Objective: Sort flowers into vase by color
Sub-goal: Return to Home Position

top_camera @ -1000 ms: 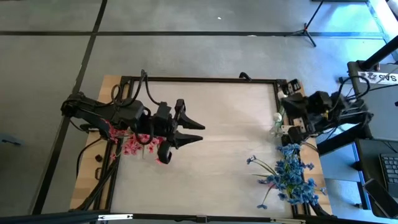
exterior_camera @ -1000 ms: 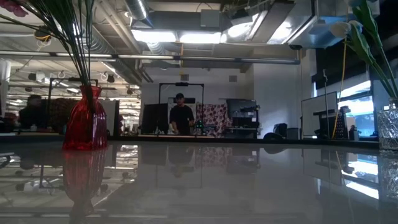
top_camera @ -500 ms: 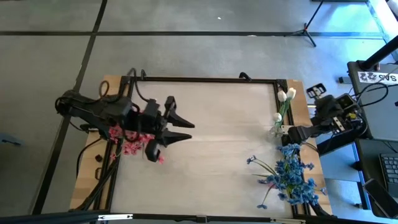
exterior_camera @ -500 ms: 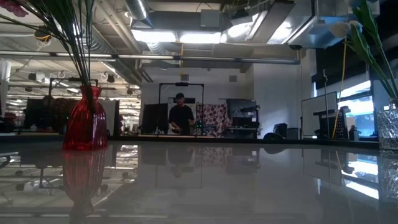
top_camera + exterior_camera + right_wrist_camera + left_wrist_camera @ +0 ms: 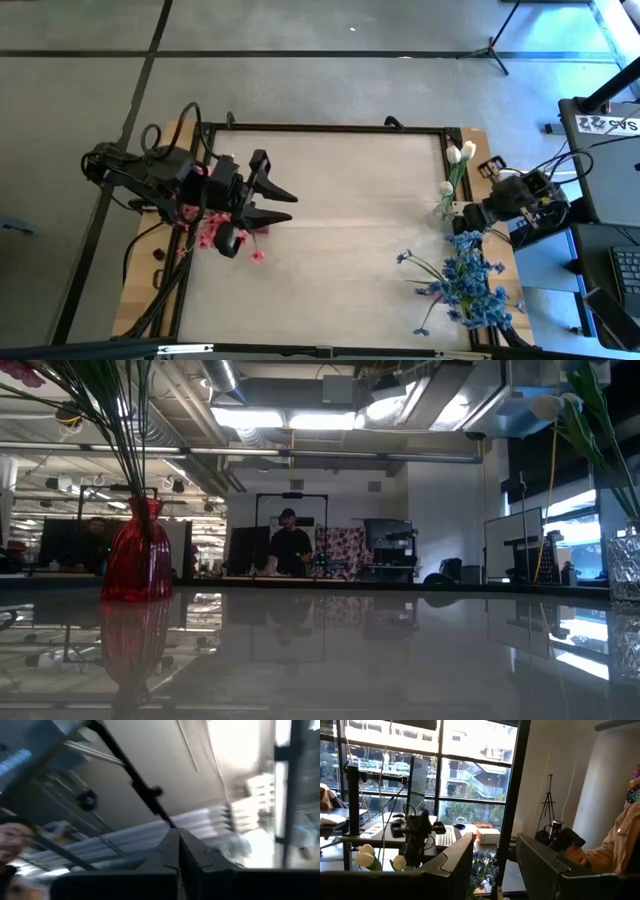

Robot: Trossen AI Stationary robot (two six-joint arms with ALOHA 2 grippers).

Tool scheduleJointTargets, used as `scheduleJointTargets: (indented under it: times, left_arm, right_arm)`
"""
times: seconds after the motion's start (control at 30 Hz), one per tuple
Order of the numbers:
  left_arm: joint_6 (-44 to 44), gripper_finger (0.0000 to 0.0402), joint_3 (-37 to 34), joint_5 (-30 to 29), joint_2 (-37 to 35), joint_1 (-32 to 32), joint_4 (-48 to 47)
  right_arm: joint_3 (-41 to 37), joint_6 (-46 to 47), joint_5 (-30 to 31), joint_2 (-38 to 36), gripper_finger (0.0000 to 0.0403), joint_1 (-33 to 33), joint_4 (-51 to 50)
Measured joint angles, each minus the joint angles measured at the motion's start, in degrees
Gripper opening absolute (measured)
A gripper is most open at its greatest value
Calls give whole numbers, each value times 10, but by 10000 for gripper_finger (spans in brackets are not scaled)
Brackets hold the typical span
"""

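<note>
Pink flowers (image 5: 212, 236) stand at the table's left, their green stems stuck into a red vase (image 5: 135, 556). White flowers (image 5: 461, 152) rise from a clear vase (image 5: 623, 565) at the right edge. Blue flowers (image 5: 467, 285) spread out by the near right corner; what they stand in is hidden. My left gripper (image 5: 284, 205) hovers open above the table, just right of the pink flowers, with nothing between its fingers (image 5: 492, 862). My right arm (image 5: 515, 198) is folded back at the right edge, its gripper (image 5: 180, 851) shut, pointing steeply up at the ceiling.
A black frame (image 5: 320, 128) runs round the pale tabletop (image 5: 350, 230), whose middle holds nothing. Beyond the right edge are a desk with a keyboard (image 5: 625, 270) and a seated person (image 5: 615, 845). Another person (image 5: 290, 546) stands far behind the table.
My left gripper has drawn back toward the table's left edge, staying open. My right arm has pulled away from above the white flowers toward the right edge, sunk and folded up, its shut gripper tipping upward; the white flowers now show uncovered.
</note>
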Motion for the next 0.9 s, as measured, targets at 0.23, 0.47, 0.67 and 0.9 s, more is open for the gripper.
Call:
scheduleJointTargets:
  times: [0.23, 0.47, 0.67, 0.9]
  left_arm:
    - [9, 146, 0, 0, -1, 0, -8]
    - [10, 146, 0, -1, -1, 2, -18]
    - [10, 146, 0, -1, -1, 2, -20]
    - [7, 146, 0, 43, -44, 1, -82]
  right_arm:
    - [-83, 129, -97, 0, 1, 0, 100]
    - [-82, 318, -304, 0, 1, 0, 119]
    - [-82, 393, -339, 0, 1, 0, 80]
    - [-82, 453, -373, 0, 1, 8, -104]
